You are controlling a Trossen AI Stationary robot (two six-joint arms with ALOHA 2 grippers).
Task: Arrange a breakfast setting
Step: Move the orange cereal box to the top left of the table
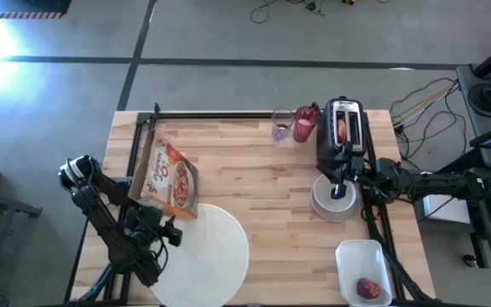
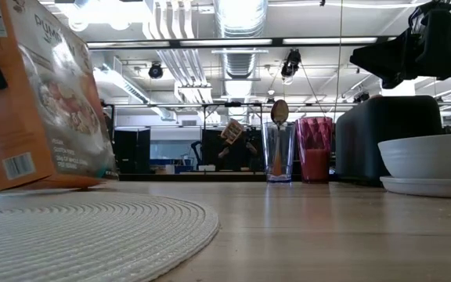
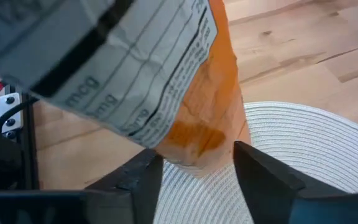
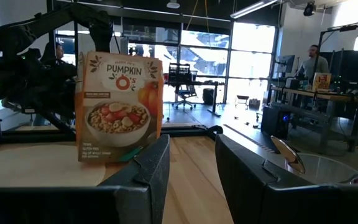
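Standing upright at the woven placemat's point(image 1: 203, 256) edge, the cereal box point(image 1: 170, 180) faces the toaster point(image 1: 341, 130); left gripper point(image 3: 194, 165) fingers, spread, bracket its lower corner. Right gripper point(image 1: 341, 183), parted, hovers over the bowl point(image 1: 334, 201).

A small white bowl point(image 1: 334, 198) sits on a small grey plate point(image 1: 320, 207) beside the toaster, the pink tumbler point(image 1: 305, 124) stands upright at the far edge, and a red apple point(image 1: 366, 287) lies in a white tray.

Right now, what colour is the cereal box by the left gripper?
Orange, with a bowl-of-cereal picture; the cereal box shows best in the right wrist view.
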